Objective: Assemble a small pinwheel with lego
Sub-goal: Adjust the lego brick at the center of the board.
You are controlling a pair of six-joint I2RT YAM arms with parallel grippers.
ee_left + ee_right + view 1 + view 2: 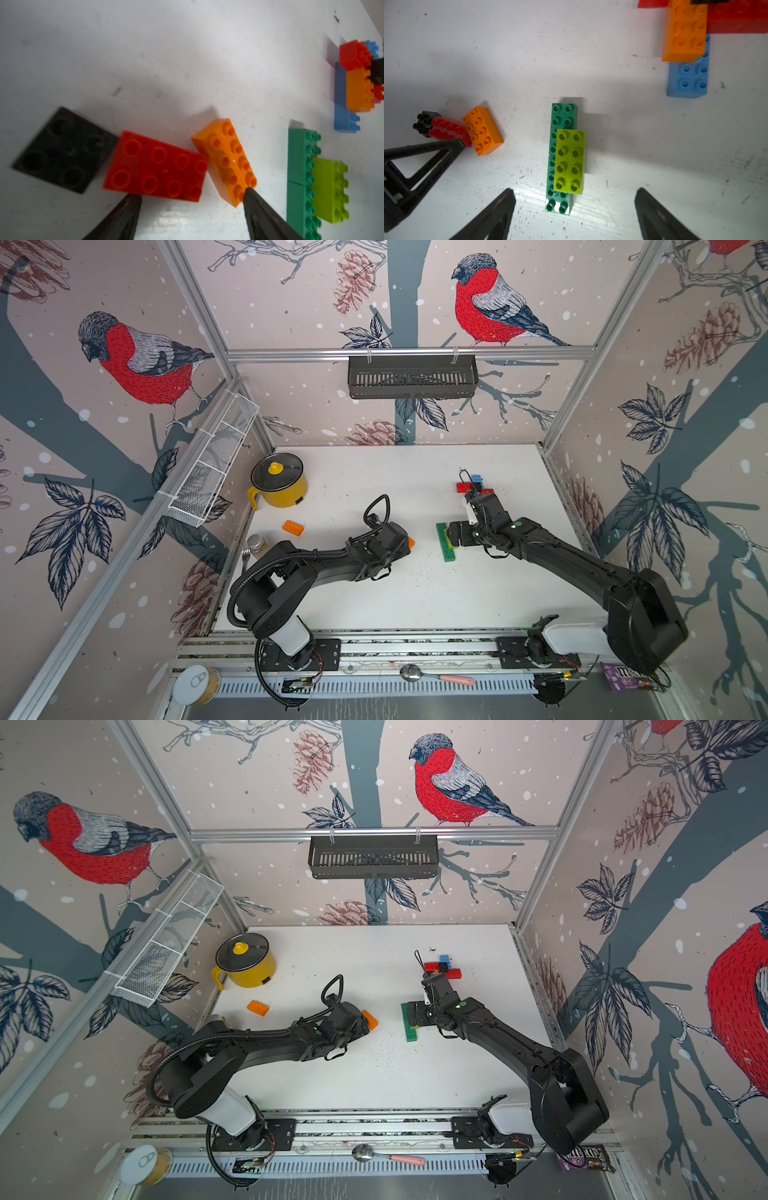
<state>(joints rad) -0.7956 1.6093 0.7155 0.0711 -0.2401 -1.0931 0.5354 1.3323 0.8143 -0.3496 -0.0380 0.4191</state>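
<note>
In both top views, the white tabletop (374, 593) has a yellow lidded pot (278, 485) at the far left, with a lone orange plastic brick (293, 527) lying near it. The left gripper (405, 544) is mid-table over a second orange oblong brick (370, 1020). The right gripper (449, 537) is over a dark green studded strip (448, 553). Further back there's a red, blue and black brick cluster (477, 486).

Left wrist view: the jaws stand apart with nothing pinched. One fingertip (250, 196) touches the end of that second orange brick. The other is just beside a red 2x4 brick (155, 166), which butts up against a black square brick (64, 149).

Right wrist view: the jaws are spread wide with the end of the green strip between them, touching nothing. The strip is really two bricks end to end, and a lime 2x4 brick (569, 162) is stacked on it, shifted to one side. In the cluster you can see an orange top brick (685, 31) sitting on a blue brick (689, 81).
</note>
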